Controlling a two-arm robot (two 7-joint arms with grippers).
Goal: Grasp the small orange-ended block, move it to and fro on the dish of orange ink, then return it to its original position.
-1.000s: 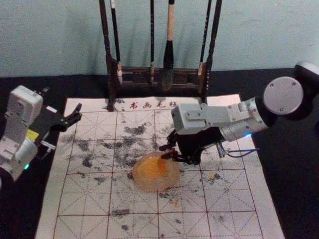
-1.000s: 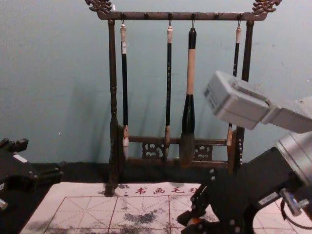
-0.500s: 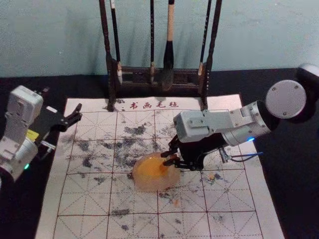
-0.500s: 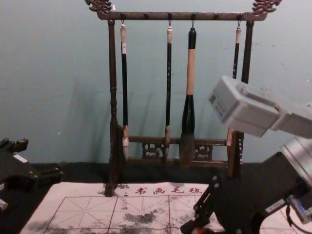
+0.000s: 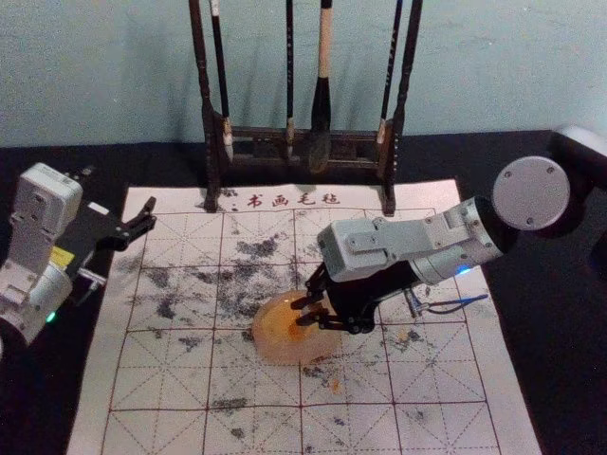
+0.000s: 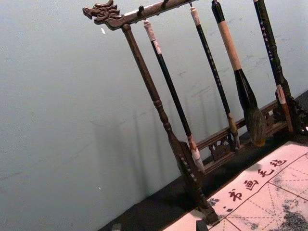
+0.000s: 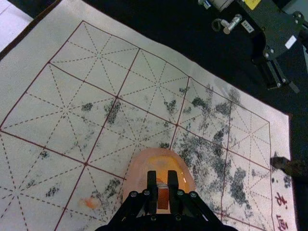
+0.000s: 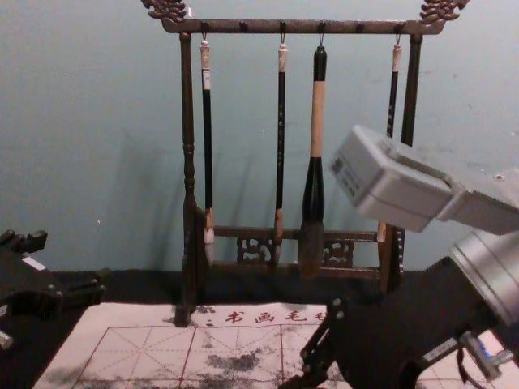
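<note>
My right gripper (image 5: pixel 302 312) is over the right part of the pale dish (image 5: pixel 285 353), which holds orange ink (image 5: pixel 275 324). In the right wrist view my right gripper (image 7: pixel 162 185) is shut on the small orange-ended block (image 7: pixel 163 197), held between its two black fingers above the dish (image 7: pixel 138 175). Whether the block touches the ink cannot be told. The idle left gripper (image 5: pixel 142 226) stays at the left side over the mat's edge; its two fingertips show spread apart at the bottom of the left wrist view.
Behind the dish, a dark wooden rack (image 5: pixel 266 140) with hanging brushes stands at the mat's far edge. The white gridded mat (image 5: pixel 171 379) carries black ink smudges and a few small orange spots.
Over the dish, the right gripper went slightly right and nearer at first, then back left with the block, now farther over the orange ink. The left arm stays put.
</note>
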